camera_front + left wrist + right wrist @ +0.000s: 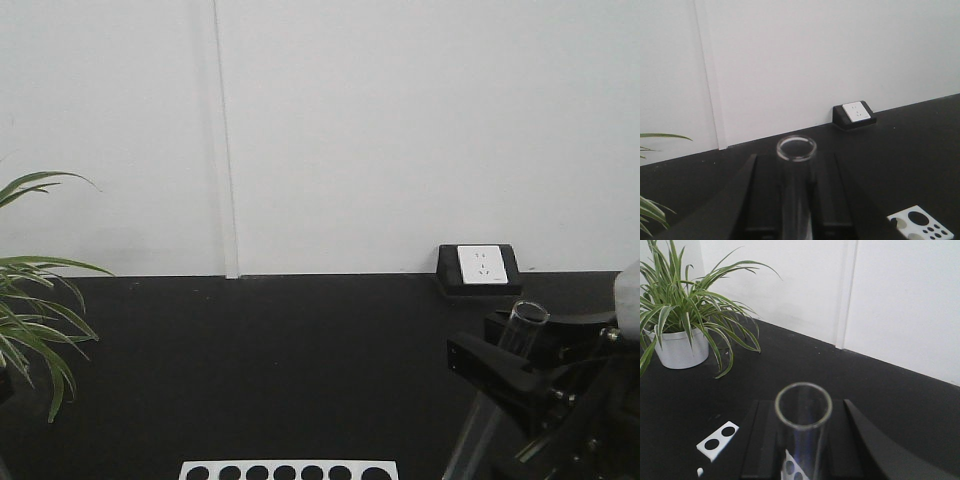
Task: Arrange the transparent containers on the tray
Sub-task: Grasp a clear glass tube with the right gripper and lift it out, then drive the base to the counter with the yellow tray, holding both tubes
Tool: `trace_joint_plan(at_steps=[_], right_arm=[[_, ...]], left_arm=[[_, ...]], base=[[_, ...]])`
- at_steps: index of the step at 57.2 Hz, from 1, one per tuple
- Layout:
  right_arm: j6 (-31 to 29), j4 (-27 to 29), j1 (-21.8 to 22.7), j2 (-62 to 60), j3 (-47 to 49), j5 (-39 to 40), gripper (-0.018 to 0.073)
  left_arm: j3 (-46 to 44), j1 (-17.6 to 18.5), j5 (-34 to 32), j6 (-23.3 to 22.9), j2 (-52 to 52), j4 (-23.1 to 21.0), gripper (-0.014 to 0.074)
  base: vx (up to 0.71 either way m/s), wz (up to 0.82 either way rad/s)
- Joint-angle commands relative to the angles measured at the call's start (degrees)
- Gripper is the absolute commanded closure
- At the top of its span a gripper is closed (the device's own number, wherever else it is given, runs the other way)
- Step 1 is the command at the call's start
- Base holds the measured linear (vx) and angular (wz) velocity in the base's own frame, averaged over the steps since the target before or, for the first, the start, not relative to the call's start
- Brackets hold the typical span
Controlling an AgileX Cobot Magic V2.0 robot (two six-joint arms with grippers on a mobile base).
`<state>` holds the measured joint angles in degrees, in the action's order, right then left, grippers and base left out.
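The left claw was clamped on one tube, the right claw on a second tube, with the rack at its 8 o'clock.

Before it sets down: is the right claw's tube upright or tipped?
Tipped: in the front view the test tube leans, rim upper right, bottom lower left.

No legible text or labels anywhere.
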<state>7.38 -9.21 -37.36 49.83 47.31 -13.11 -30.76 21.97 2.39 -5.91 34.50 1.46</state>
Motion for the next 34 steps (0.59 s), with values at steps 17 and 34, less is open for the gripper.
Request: trace_joint_plan(at_steps=[17,34], right_arm=[[-0.51,-0.31,0.14,-0.71,1.75,4.77,0.0568],[-0.51,-0.31,0.14,-0.71,1.75,4.77,0.0568]], left_arm=[[-2.19,0.35,-5.31,-0.33,0.06,-0.51,0.0395],[-2.19,0.35,-5.31,-0.33,0.06,-0.51,0.0395]], base=[[-0.01,0.03],[-0.04,0.02]])
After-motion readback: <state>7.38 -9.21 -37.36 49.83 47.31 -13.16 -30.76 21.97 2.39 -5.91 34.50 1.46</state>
